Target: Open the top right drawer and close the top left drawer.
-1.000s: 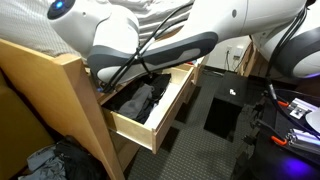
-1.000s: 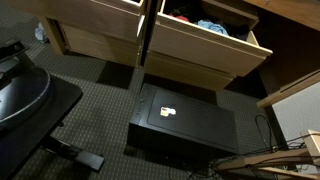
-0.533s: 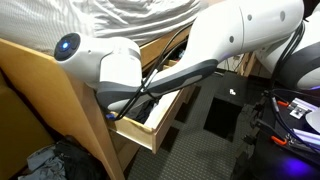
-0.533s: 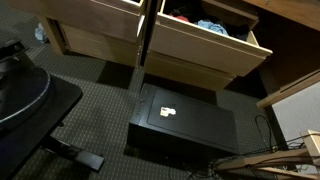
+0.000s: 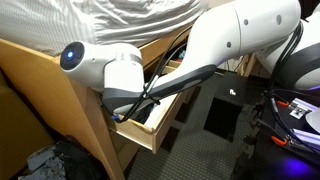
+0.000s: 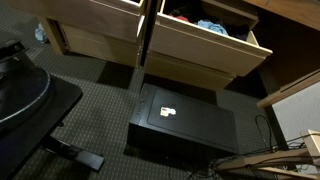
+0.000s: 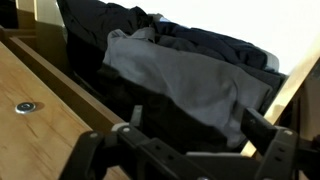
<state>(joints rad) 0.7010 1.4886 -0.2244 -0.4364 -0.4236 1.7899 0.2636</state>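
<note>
A white robot arm (image 5: 215, 45) reaches down into the top left drawer (image 5: 143, 131), which stands pulled out from a light pine dresser (image 5: 62, 105). In the wrist view the tool (image 7: 200, 125) hangs close over a heap of dark grey and black clothes (image 7: 190, 75) lying inside that drawer. Its two fingers (image 7: 135, 120) are spread apart and grip nothing. In an exterior view a black box (image 6: 185, 120) sits on the dark floor (image 6: 90, 85) before the dresser.
</note>
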